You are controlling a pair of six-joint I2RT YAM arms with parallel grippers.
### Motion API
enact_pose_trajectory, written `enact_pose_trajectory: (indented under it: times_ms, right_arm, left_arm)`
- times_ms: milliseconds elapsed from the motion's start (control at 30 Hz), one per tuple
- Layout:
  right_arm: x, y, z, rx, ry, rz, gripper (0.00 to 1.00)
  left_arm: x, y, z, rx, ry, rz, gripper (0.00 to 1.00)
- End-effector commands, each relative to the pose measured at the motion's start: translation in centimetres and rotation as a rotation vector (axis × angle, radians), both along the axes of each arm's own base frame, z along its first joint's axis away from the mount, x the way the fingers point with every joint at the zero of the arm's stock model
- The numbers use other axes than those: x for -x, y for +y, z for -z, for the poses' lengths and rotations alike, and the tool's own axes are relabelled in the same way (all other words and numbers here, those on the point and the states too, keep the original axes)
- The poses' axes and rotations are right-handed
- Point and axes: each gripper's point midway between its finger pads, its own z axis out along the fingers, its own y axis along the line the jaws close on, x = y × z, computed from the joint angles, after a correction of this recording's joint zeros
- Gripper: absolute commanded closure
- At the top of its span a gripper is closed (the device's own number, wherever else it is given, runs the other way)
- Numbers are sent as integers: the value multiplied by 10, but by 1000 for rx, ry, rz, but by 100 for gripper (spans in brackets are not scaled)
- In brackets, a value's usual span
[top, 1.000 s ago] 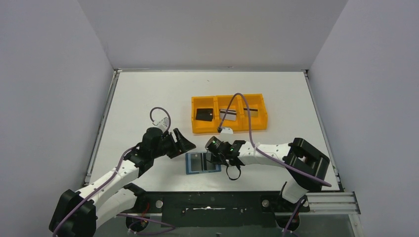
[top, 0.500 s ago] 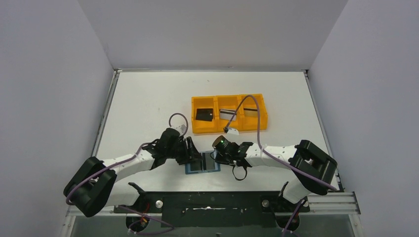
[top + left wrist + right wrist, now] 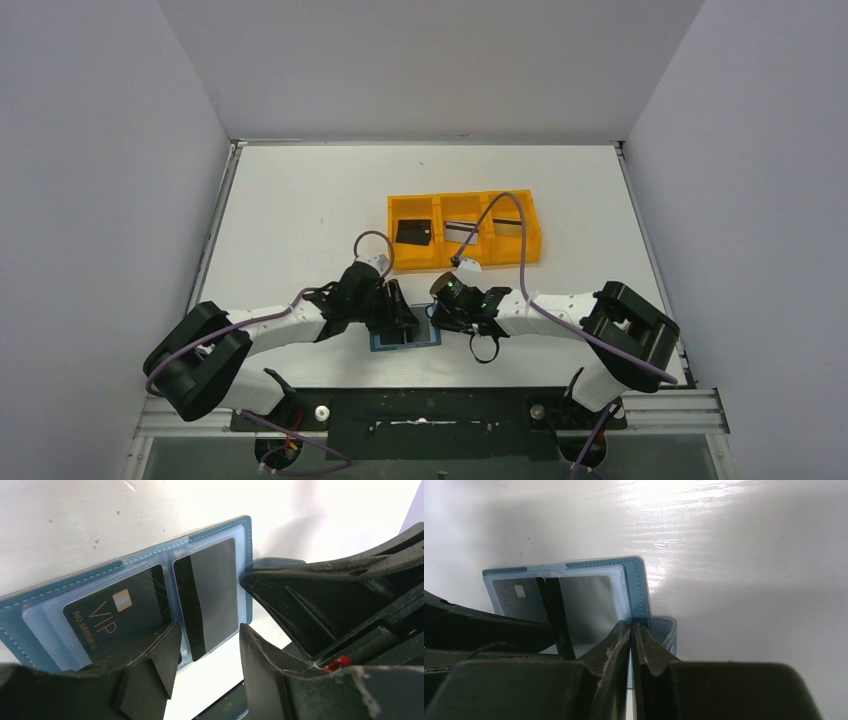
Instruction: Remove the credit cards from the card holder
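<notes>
The teal card holder (image 3: 405, 341) lies open and flat near the table's front edge. Its clear pockets hold two credit cards: a black VIP card (image 3: 115, 612) and a silver-grey card with a dark stripe (image 3: 212, 592). My right gripper (image 3: 630, 627) is shut on the card holder's right edge (image 3: 640, 585), just beside the snap tab (image 3: 665, 630). My left gripper (image 3: 207, 630) hangs open over the near side of the card holder. The silver card's near end lies between its fingers, and one fingertip (image 3: 167, 645) covers the black card's corner.
An orange three-compartment tray (image 3: 463, 263) stands behind the card holder, with a black card (image 3: 413, 232) and silver cards (image 3: 461, 232) inside. The arms' black base rail runs along the near edge, close to the card holder. White walls enclose the table.
My left arm swung right and down onto the card holder, and its jaws narrowed. My right gripper closed on the card holder's right edge.
</notes>
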Motion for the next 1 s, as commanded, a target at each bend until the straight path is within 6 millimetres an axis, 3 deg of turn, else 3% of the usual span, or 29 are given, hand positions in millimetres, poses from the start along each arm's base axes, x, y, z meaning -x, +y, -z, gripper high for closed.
enact_pose_trajectory:
  times_ms: [0,267,967]
  right_arm:
    - [20,-10,32,58,93,-36,94]
    - [19,-5,32,52,95,-48,95]
    - [18,1,29,22,85,-65,96]
  left_arm:
    - [-3,26,22,-133,-7,-81,53]
    - [2,42,37,-201,11,-107,53]
    - [14,30,52,-232,63,-45,56]
